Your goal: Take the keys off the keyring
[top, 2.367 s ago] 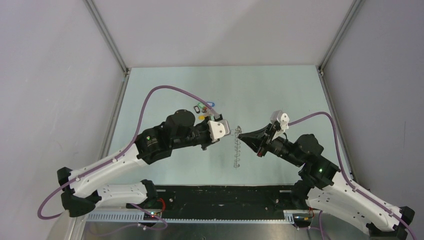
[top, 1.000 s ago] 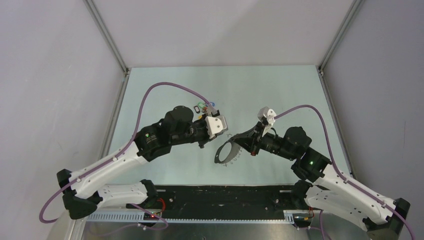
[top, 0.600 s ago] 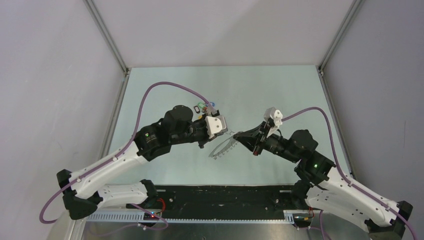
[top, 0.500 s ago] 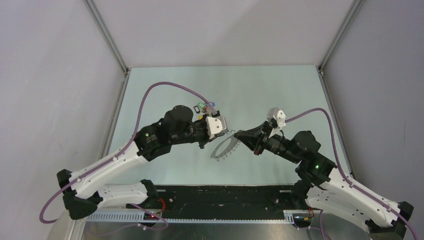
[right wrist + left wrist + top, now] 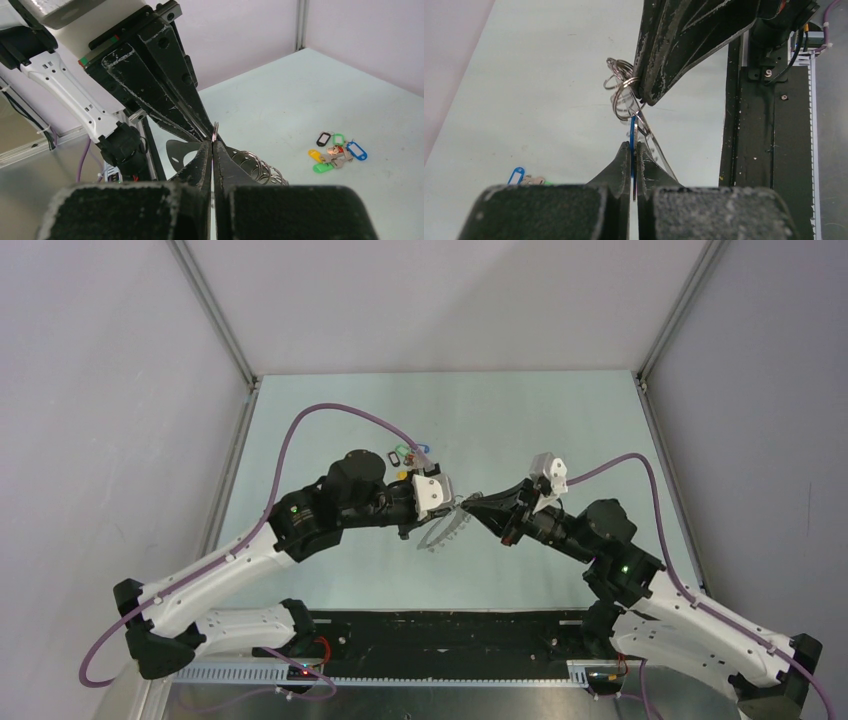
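Note:
My left gripper (image 5: 634, 146) is shut on a blue key (image 5: 631, 131), seen edge-on between its fingertips. My right gripper (image 5: 212, 146) is shut on a small silvery ring (image 5: 215, 130) of the keyring. In the top view the two gripper tips, left (image 5: 452, 506) and right (image 5: 472, 502), meet above the middle of the table. The keyring (image 5: 444, 530) hangs below them, tilted. Its fringe of rings shows in the right wrist view (image 5: 260, 169) and in the left wrist view (image 5: 620, 86). The right fingers (image 5: 674, 45) fill the top of the left wrist view.
A pile of loose coloured keys lies on the pale green table (image 5: 560, 420) behind the left gripper (image 5: 410, 453). It also shows in the right wrist view (image 5: 338, 150) and the left wrist view (image 5: 524, 177). A black rail (image 5: 450, 635) runs along the near edge.
The right gripper has swung the keyring from hanging edge-on to tilted and carried it left to the left gripper. The two tips, apart earlier, now meet. The left arm barely moved.

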